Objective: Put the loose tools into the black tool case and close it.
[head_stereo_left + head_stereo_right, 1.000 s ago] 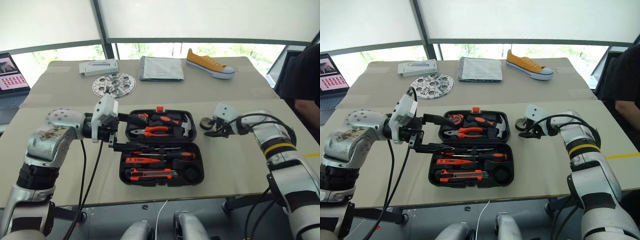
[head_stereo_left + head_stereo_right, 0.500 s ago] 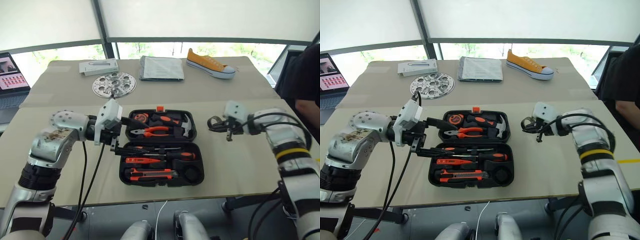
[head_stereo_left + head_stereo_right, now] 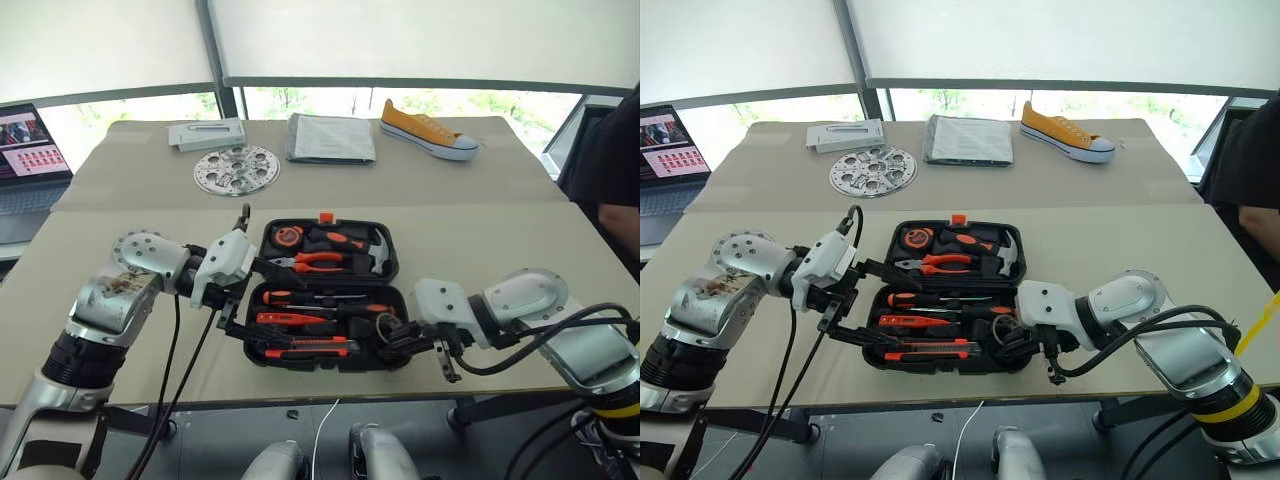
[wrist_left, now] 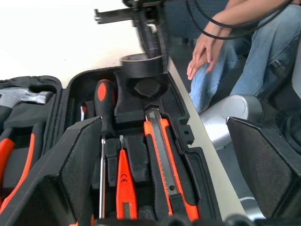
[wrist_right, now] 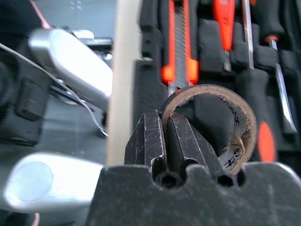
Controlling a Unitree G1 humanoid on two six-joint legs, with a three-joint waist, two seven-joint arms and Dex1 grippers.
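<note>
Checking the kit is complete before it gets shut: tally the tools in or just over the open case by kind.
screwdrivers: 2
tester: 1
knife: 1
tape roll: 1
pliers: 1
hammer: 1
tape measure: 1
Total: 8

The right gripper pinches the wall of the black tape roll, holding it above the open tool case, near the utility knife.
</note>
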